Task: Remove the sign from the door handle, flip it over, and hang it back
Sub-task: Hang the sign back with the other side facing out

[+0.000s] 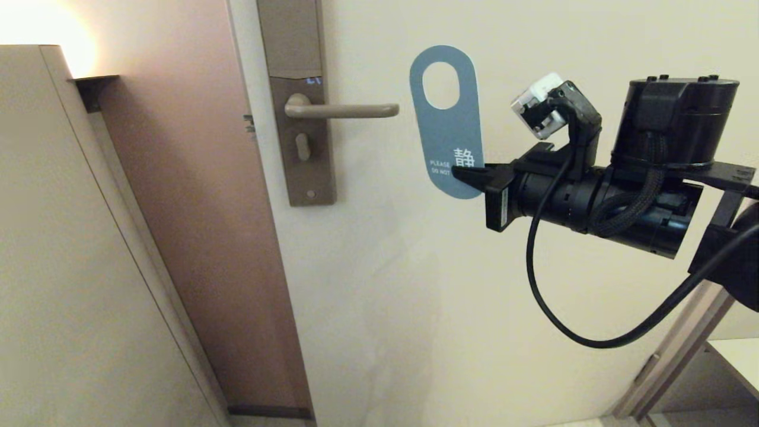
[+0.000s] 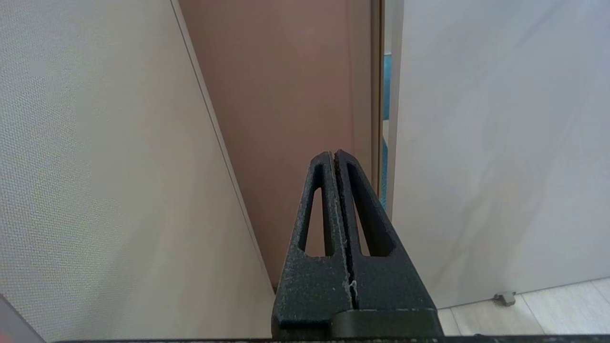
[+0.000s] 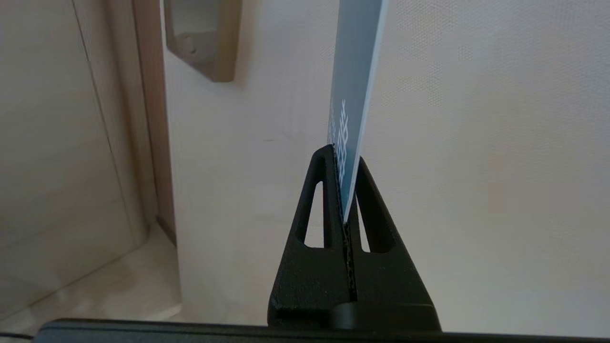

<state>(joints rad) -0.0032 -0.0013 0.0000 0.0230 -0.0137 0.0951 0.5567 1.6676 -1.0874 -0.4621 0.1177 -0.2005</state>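
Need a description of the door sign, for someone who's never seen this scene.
Start at the pale door and find its brownish lock plate with the beige lever handle. Just past the lever's tip, the right hand pinches the sign upright low on its right edge: blue, rounded-oblong, oval hole on top.

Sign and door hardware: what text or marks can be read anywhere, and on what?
"PLEASE DO NOT", rest hidden by the right pincer: blue face of the sign.
"静", large white character: same face.
Small bluish mark on the lock plate above the door handle: too blurred to read.
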